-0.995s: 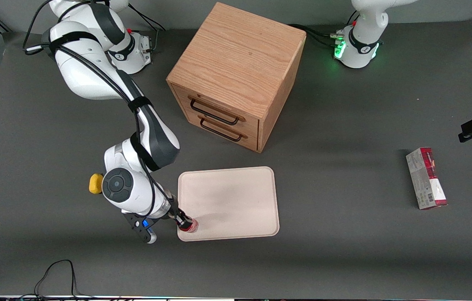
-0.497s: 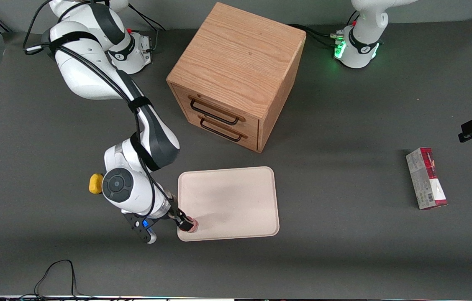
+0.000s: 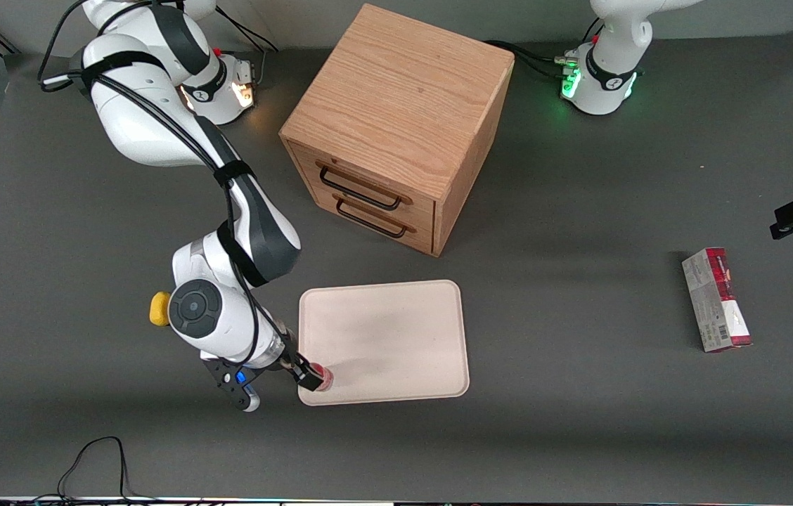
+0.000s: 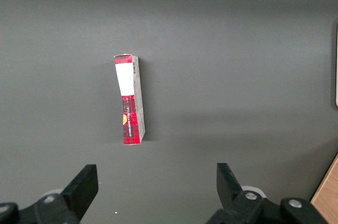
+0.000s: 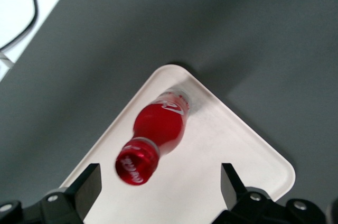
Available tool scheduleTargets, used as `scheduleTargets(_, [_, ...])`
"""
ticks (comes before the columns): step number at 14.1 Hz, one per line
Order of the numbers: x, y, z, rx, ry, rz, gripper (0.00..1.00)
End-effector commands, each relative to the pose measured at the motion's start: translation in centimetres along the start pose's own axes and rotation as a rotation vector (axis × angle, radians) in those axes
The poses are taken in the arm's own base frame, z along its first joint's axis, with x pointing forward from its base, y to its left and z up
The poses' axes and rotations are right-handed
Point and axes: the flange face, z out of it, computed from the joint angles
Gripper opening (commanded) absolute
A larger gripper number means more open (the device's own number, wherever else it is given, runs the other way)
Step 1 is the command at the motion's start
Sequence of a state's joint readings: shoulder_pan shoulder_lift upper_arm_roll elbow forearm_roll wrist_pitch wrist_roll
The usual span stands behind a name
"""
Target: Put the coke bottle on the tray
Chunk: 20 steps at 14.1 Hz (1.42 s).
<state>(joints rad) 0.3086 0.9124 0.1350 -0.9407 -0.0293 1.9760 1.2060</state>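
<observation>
Gripper [image 3: 306, 375] of the right arm hangs over the tray's corner nearest the front camera at the working arm's end, its fingers [image 5: 87, 189] spread wide with clear space between each of them and the bottle. Between the two fingers, seen from the wrist camera, the coke bottle [image 5: 153, 135] stands on its clear base inside that corner of the tray [image 5: 222, 182], free of the gripper; its red cap points up toward the wrist camera and the white script shows low on its body. In the front view only a small red part of the bottle [image 3: 325, 380] shows past the fingertips, close to the tray's rim.

From the bottle, the rest of the tray [image 3: 396, 337] stretches toward one and two o'clock in the front view, flat on the dark grey table [image 3: 579, 422]. At about nine o'clock from the gripper, partly covered by the arm's white wrist, a yellow lump [image 3: 159, 309] sits on the table. At twelve to one o'clock from the tray stands a wooden cabinet [image 3: 396, 119] with two drawers with dark handles. Well away at three o'clock, toward the parked arm's end of the table, a red-and-grey carton [image 3: 716, 301] lies on its side.
</observation>
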Motion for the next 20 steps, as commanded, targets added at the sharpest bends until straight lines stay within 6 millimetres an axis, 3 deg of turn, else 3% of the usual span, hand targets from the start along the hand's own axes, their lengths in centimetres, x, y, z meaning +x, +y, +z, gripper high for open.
scheduleTargets(1, [-0.2,0.5,-3.7,-0.043,0.006,0.003,1.00])
scheduleTargets(5, [-0.3,2.6,-7.6,-0.146,-0.047,-0.175,1.00])
scheduleTargets(6, [0.5,3.7,-8.3,-0.164,-0.059,-0.200,1.00])
scheduleTargets(8, [0.2,5.9,-10.1,-0.190,-0.074,-0.290,1.00])
scheduleTargets(14, [0.9,16.5,-16.9,-0.196,-0.169,-0.552,1.00])
scheduleTargets(18, [4.4,23.3,-21.7,-0.238,-0.276,-0.815,1.00])
scheduleTargets(20, [4.7,25.2,-24.1,-0.240,-0.292,-0.875,1.00])
